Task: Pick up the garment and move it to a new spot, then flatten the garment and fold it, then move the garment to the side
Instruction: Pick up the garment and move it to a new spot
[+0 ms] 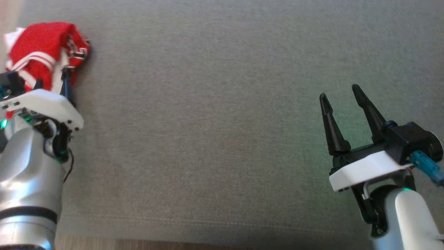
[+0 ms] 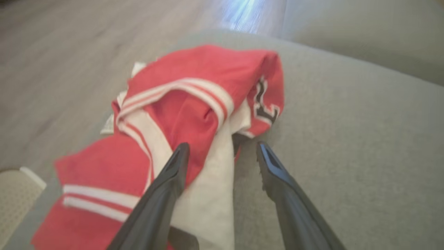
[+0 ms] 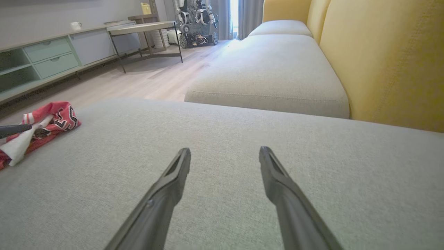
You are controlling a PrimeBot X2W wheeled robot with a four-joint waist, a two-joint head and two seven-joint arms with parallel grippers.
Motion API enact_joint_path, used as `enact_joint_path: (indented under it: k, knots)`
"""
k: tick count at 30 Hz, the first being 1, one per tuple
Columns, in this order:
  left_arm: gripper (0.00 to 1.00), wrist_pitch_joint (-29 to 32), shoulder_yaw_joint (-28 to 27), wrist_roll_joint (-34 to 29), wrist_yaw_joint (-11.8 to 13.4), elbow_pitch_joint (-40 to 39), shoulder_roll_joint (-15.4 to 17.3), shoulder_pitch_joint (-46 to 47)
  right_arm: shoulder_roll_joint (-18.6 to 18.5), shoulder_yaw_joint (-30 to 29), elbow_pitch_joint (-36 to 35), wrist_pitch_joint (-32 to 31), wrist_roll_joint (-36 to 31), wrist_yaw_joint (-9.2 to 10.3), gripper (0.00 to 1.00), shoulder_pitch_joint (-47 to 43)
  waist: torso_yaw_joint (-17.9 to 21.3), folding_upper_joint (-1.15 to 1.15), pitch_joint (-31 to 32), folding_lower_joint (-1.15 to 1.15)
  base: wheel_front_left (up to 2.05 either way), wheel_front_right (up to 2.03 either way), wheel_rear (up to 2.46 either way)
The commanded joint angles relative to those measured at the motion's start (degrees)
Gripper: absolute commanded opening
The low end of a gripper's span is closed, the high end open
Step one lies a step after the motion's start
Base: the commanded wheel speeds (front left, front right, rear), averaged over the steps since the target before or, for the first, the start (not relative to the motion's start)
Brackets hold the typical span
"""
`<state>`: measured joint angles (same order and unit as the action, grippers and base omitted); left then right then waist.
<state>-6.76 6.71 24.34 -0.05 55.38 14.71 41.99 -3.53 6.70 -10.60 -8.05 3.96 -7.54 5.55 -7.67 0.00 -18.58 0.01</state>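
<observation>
Garment point(image 1: 41, 48), red with white stripes, lies bunched at the far left edge of the grey cushion point(image 1: 215, 121); left tool point(image 2: 222, 147) stands open at it, one finger over the cloth, the other over bare cushion; right tool point(image 1: 339, 91), well apart at the right, is open above bare fabric.
</observation>
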Motion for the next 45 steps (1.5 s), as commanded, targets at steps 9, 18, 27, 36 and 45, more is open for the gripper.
enact_joint_path:
  k: [9,18,27,36,45]
  knots:
    - [0.00,0.60,-2.97,2.54,-1.57,11.56,4.90,6.59,-0.22,0.89,-1.73,0.61,0.24,0.05,1.00,1.42,1.93,0.00,-1.81,-0.01,0.00,0.00,0.00]
    - [0.00,-8.04,-1.48,-0.57,-2.23,5.60,6.60,8.74,-0.01,-0.41,-0.60,1.84,0.96,0.05,1.00,0.61,-0.29,0.00,3.61,-0.01,0.00,0.00,0.00]
    - [0.00,-8.22,-2.21,-4.13,-0.32,-14.53,7.41,-3.04,0.48,-2.49,0.79,3.32,2.31,0.05,1.00,-3.79,-0.75,0.00,11.91,-0.01,0.00,0.00,0.00]
    - [0.00,-5.20,-2.28,-3.31,4.49,-38.72,5.31,-23.92,0.62,-1.85,0.56,3.64,2.74,0.05,1.00,-8.02,2.21,0.00,17.29,-0.01,0.00,0.00,0.00]
    - [0.00,1.64,2.40,-2.59,8.02,-58.49,0.82,-38.34,0.64,-1.55,0.51,4.52,4.39,0.05,1.00,-9.59,6.64,0.00,18.75,-0.01,0.00,0.00,0.00]
